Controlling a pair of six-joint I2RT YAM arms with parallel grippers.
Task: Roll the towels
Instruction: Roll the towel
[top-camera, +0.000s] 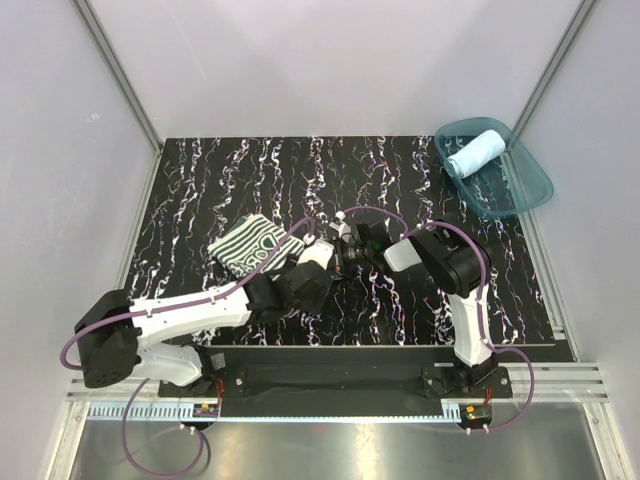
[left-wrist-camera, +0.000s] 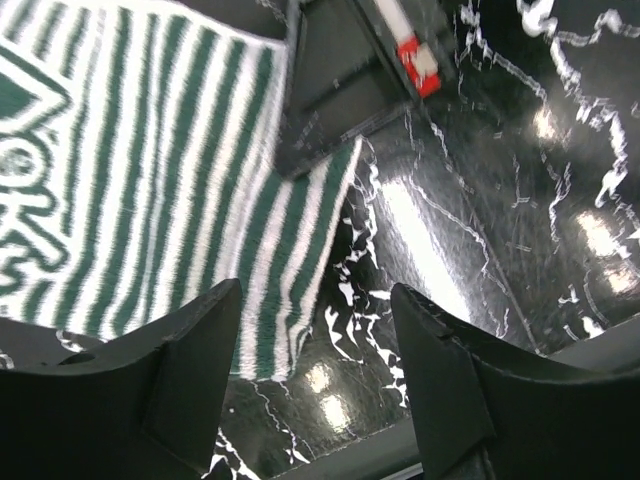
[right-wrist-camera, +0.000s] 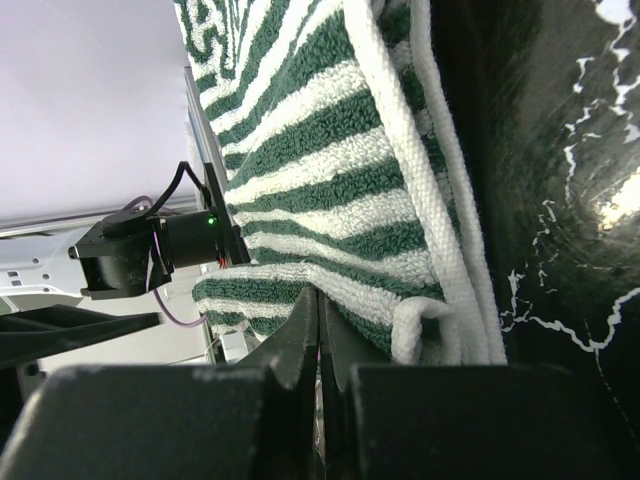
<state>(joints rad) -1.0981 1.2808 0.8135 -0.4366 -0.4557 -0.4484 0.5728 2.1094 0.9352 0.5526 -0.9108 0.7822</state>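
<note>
Currently: both grippers at the striped towel, blue towel in the tub

**Left wrist view.** Seen from this camera, the left gripper (left-wrist-camera: 315, 300) is hanging with its two fingers (left-wrist-camera: 190, 370) standing well apart, and nothing is sitting between them. It is hovering over the near edge of the striped towel (left-wrist-camera: 150, 200). That towel is lying spread on the black marbled table (left-wrist-camera: 500, 220), its green-and-white stripes and part of a printed band facing up. The right gripper (left-wrist-camera: 322, 120) is reaching in from the top of this view, and its dark tip is resting on the towel near one corner.

**Right wrist view.** Here the right gripper's two fingers are standing pressed together, with no gap showing. Their tips are touching the towel's pile, just beside a doubled-over white hem (right-wrist-camera: 440, 330). Whether any cloth is caught between them cannot be told.

**Top external view.** From above, both arms are meeting near the middle of the table, at the right-hand side of the striped towel, which is lying left of centre. The light blue towel (top-camera: 478, 152) is lying rolled up inside a translucent teal tub (top-camera: 515, 190) at the far right corner, well apart from both grippers.
</note>
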